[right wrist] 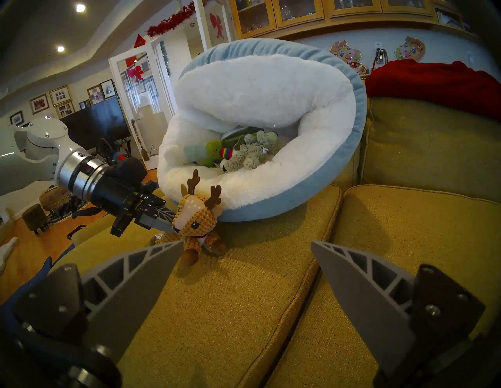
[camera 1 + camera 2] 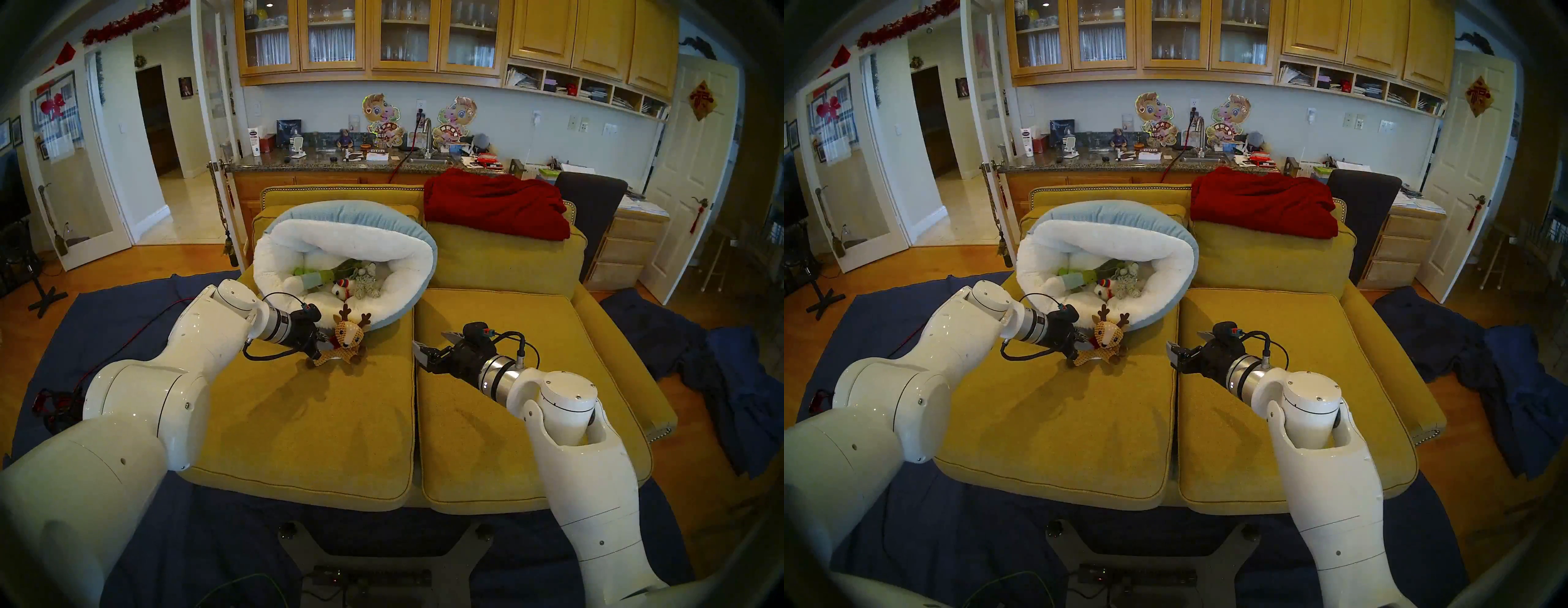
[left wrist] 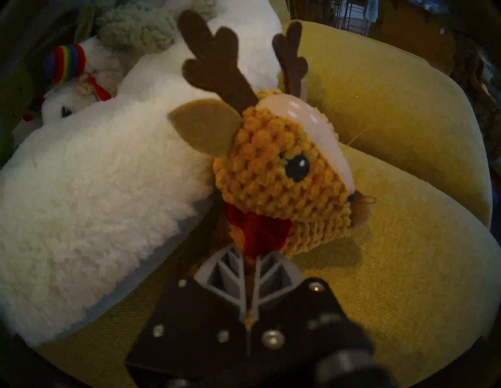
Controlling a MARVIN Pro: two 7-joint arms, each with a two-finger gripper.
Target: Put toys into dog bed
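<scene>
The left gripper has pinched the reindeer on the sofa cushion, against the dog bed; the right gripper hangs wide, holding nothing

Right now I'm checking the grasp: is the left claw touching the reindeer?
Touching. The left wrist view shows the left claw shut on the reindeer, its fingers pinching the plush just below the red scarf, no gap.

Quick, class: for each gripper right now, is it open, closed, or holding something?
Left gripper: closed, fingers pinching the reindeer toy at its red scarf.
Right gripper: open, holding nothing, above the sofa cushion.
</scene>
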